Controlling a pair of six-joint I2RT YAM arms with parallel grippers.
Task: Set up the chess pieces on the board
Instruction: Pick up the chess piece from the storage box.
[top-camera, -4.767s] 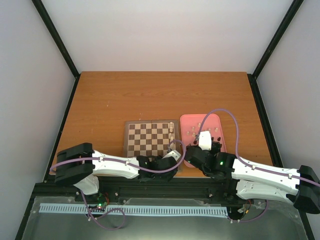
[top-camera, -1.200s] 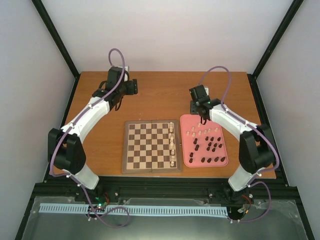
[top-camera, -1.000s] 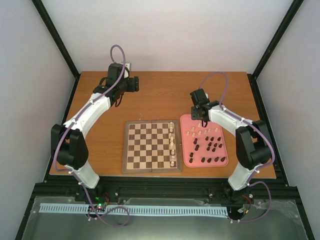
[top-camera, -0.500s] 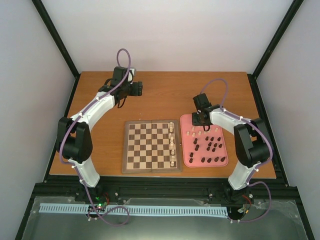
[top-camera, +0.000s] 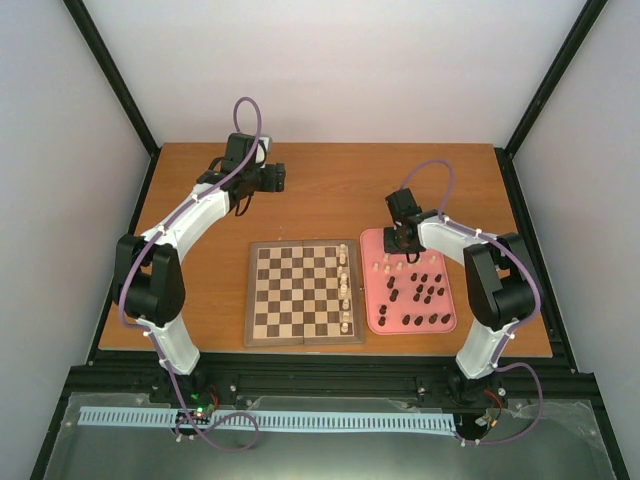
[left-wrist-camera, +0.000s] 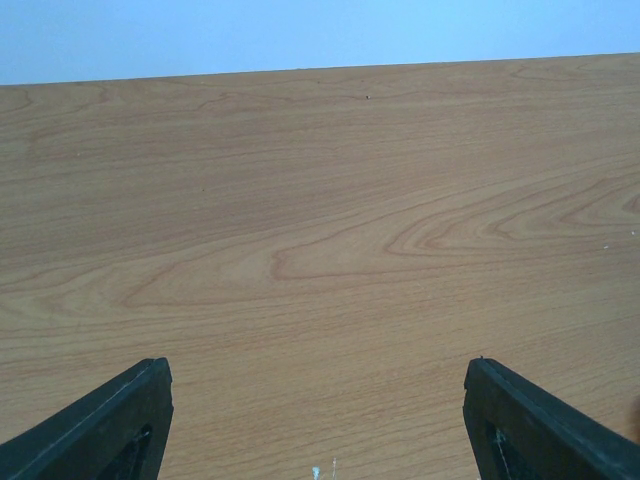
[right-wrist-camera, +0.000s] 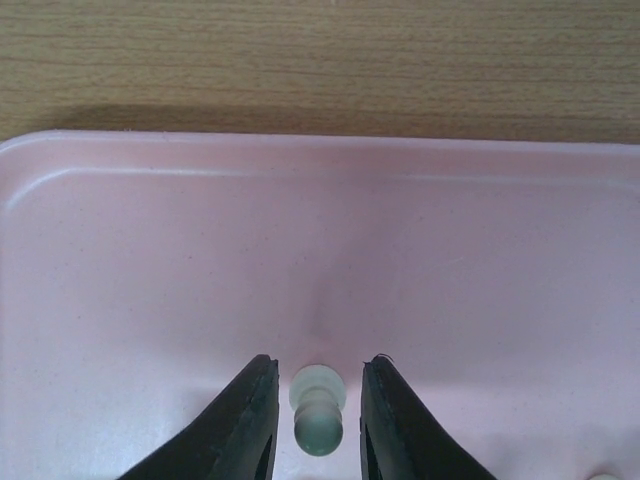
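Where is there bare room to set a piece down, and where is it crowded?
Free: the board left of its right-edge column of light pieces, and the table beyond it. Crowded: the tray, dotted with dark pieces.

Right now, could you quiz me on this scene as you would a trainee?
1. True or false: the left gripper holds a chess piece.
2. Between the right gripper's jaws is: A a cream piece, B a dark piece, C nothing.
3. Where do the dark pieces sit?
Key: 1 false, it is open over bare table. 2 A. 3 In the pink tray.
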